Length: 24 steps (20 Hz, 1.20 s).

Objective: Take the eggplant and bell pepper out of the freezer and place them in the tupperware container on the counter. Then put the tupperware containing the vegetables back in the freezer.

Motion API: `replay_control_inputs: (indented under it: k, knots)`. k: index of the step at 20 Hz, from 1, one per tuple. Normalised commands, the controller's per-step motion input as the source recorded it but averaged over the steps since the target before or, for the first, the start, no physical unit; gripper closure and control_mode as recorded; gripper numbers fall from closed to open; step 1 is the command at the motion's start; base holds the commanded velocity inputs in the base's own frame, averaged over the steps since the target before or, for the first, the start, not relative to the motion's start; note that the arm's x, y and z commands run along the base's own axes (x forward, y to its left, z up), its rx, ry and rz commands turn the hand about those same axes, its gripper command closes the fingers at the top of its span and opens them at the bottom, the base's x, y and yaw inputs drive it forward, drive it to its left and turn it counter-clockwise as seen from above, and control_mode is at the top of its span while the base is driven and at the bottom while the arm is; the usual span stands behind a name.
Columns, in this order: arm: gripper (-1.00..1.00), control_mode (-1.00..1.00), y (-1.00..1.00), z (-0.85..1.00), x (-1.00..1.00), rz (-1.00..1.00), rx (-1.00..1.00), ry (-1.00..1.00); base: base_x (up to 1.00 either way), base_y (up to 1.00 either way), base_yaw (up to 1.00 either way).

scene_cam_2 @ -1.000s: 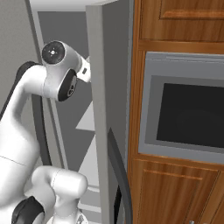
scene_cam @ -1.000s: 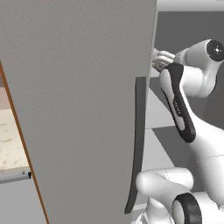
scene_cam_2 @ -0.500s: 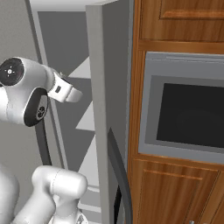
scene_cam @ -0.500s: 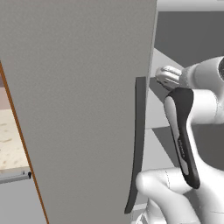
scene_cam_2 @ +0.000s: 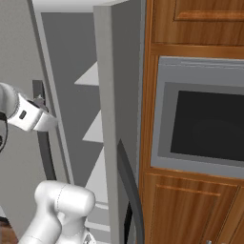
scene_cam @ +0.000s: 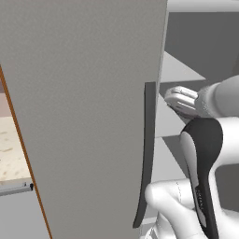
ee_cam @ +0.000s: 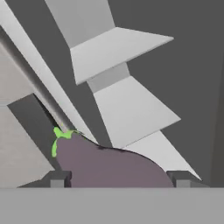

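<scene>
Hand view, lower left: the gripper (ee_cam: 117,178) has its two tips spread wide on either side of a purple eggplant (ee_cam: 109,165) with a green stem, which looks held between them. Pale freezer (ee_cam: 131,109) shelves climb toward the upper right.

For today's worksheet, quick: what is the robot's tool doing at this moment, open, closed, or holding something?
Tool: closed on the eggplant, a purple body with a green stem lying between its two finger tips, with pale freezer shelves beyond.
</scene>
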Motion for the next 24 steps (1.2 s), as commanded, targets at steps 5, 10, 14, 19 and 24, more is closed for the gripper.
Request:
replay_control_inputs:
  k: [5,10,14,19,24]
  knots:
    - [1.0,-1.0,0.2,0.14,-0.32,0.0,0.0,0.18,0.0,0.0,0.0]
    - [1.0,-1.0,0.19,0.03,-0.03,0.02,0.0,0.19,0.0,0.0,0.0]
    - [1.0,-1.0,0.2,0.0,0.0,0.04,0.0,0.21,0.0,0.0,0.0]
    - [1.0,-1.0,0.06,-0.03,-0.08,0.05,0.0,0.09,0.0,0.0,0.0]
    - [1.0,1.0,0.04,-0.03,-0.09,0.01,0.0,0.0,-0.67,0.41,0.06]
